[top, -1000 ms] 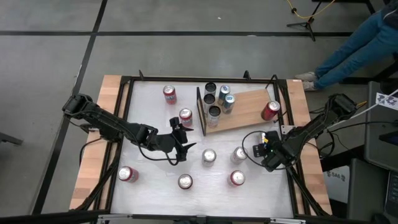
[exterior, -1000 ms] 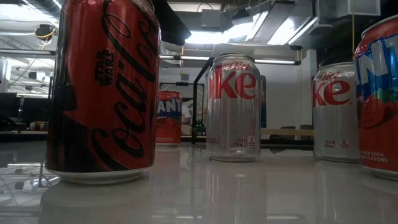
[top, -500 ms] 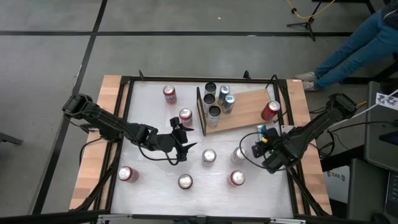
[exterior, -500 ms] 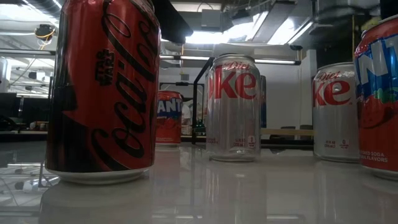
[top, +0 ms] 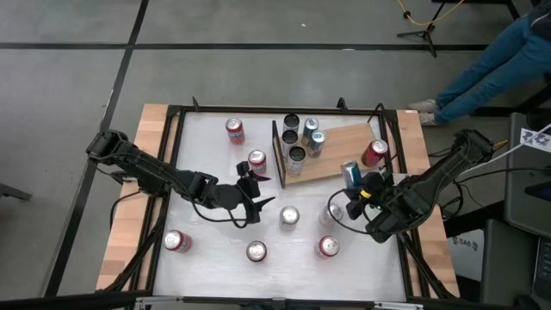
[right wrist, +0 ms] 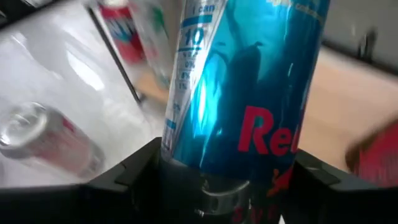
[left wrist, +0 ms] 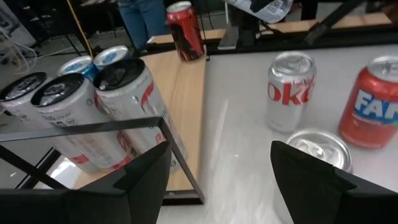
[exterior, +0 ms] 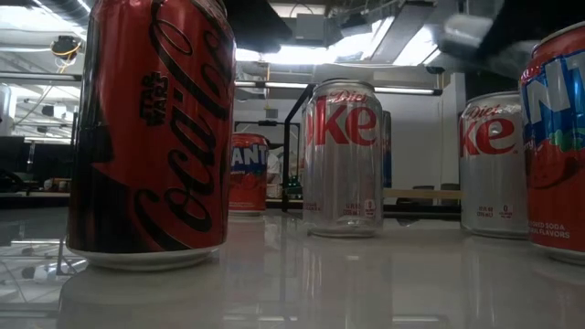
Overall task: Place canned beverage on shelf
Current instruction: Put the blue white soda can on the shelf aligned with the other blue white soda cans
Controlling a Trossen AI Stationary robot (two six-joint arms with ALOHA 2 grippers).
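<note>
Blue can (right wrist: 242, 93) in right gripper (top: 355, 183) — above shelf (top: 340, 155)

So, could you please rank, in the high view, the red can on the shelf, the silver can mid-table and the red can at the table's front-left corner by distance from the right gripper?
1. Red can on the shelf, just beyond the right gripper.
2. Silver can, mid-table, toward the left arm.
3. Red front-left can, far across the table.

Five cans (top: 301, 138) crowd the shelf (top: 340, 157) by its frame; its middle lies open.
</note>
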